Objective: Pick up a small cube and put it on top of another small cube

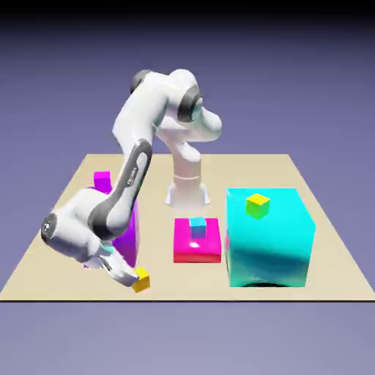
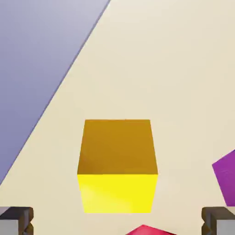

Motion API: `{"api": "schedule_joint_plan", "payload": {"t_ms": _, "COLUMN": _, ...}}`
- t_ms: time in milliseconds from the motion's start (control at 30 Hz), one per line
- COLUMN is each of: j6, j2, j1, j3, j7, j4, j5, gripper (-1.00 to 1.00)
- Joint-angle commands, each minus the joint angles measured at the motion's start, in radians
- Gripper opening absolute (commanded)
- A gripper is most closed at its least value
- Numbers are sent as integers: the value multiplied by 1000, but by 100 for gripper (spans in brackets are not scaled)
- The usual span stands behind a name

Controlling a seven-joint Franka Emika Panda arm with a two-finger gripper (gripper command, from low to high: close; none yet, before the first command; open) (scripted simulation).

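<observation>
- Part of the purple block [image 1: 127,233] is covered by the arm [image 1: 138,157] in the exterior view, and only a corner of a purple shape is shown at the hand view's right edge.
- A red shape [image 2: 149,230] is cut off by the hand view's bottom edge; what it belongs to cannot be told.
- The base of the magenta-pink cube [image 1: 102,178] is hard to make out above the arm, so what it is supported by cannot be told.
- One side of the yellow cube [image 1: 140,280] is partly overlapped by the gripper [image 1: 132,279] in the exterior view.
- The yellow cube is seen near the table's [image 1: 201,283] front edge, toward the exterior view's left.
- Two of its faces are shown in the hand view: one flat orange-brown, one bright yellow, met along a straight edge.
- The gripper's fingers [image 2: 17,221] are spread wide, and nothing is grasped.
</observation>
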Motion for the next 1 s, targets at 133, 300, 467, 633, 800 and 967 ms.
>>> {"api": "schedule_joint_plan", "payload": {"t_ms": 133, "j6": 1, "j2": 0, "j1": 0, "j3": 0, "j7": 0, "j4": -1, "j5": 0, "gripper": -100}}
{"api": "schedule_joint_plan", "payload": {"t_ms": 300, "j6": -116, "j2": -97, "j1": 60, "j3": -125, "j7": 6, "j4": 71, "j5": -133, "gripper": -100}}
{"api": "schedule_joint_plan", "payload": {"t_ms": 467, "j6": -225, "j2": -277, "j1": 120, "j3": -249, "j7": -97, "j4": 26, "j5": -326, "gripper": -100}}
{"api": "schedule_joint_plan", "payload": {"t_ms": 633, "j6": -340, "j2": -458, "j1": 154, "j3": -347, "j7": -209, "j4": -33, "j5": -506, "gripper": -100}}
{"api": "schedule_joint_plan", "payload": {"t_ms": 800, "j6": -468, "j2": -639, "j1": 76, "j3": -336, "j7": -344, "j4": -140, "j5": -627, "gripper": -100}}
{"api": "schedule_joint_plan", "payload": {"t_ms": 967, "j6": -396, "j2": -705, "j1": 77, "j3": -355, "j7": -328, "j4": -257, "j5": -672, "gripper": -100}}
